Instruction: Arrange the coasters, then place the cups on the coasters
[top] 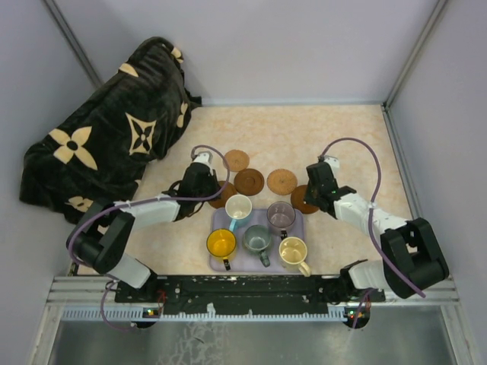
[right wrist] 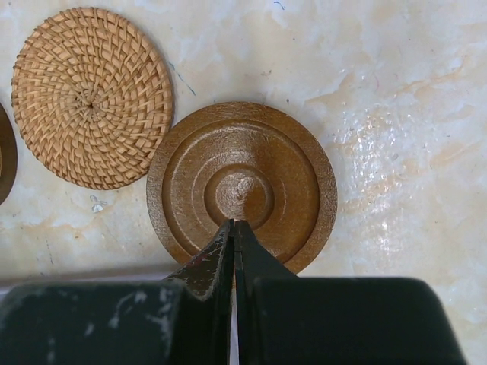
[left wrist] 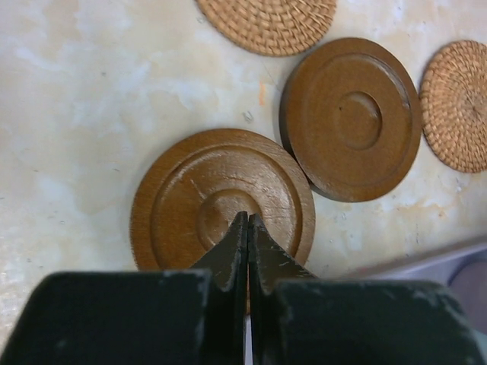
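Five coasters lie in a loose arc behind the tray: two woven tan ones and three dark wooden ones. My left gripper is shut and empty, its tips over the centre of the left dark coaster. Shut and empty too, my right gripper has its tips over the centre of the right dark coaster. Whether either touches its coaster I cannot tell. Five cups stand on the lavender tray: white-blue, purple-grey, yellow-orange, grey-green and cream.
A black cloth bag with tan flower prints lies at the back left. Grey walls close the table on three sides. The middle dark coaster almost touches the left one. A woven coaster lies just left of the right dark one.
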`<state>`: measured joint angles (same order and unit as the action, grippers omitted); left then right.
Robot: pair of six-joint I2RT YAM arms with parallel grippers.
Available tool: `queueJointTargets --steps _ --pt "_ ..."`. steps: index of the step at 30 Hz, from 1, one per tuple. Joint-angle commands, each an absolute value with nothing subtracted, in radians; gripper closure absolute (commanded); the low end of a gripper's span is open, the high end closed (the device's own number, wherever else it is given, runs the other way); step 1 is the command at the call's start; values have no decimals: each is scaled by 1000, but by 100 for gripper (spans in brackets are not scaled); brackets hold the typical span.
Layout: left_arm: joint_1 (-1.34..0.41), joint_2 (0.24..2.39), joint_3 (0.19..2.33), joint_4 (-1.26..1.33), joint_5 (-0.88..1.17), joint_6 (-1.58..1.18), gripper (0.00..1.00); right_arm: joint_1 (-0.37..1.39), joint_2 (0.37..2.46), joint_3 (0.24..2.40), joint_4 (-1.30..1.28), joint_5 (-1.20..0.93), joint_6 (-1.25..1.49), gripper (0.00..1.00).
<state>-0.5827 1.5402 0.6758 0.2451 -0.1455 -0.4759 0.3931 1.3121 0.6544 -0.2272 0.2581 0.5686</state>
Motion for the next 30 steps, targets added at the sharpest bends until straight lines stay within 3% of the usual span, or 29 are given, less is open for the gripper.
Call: queueJointTargets --steps 1,19,30 --pt "-601 1556 668 230 -72 -495 100 382 1319 659 -177 235 566 100" --pt "-598 1634 684 64 -290 -589 100 347 1466 690 -115 179 561 100" --pt "-507 1649 714 17 -331 -621 100 250 1572 716 -145 214 604 100"
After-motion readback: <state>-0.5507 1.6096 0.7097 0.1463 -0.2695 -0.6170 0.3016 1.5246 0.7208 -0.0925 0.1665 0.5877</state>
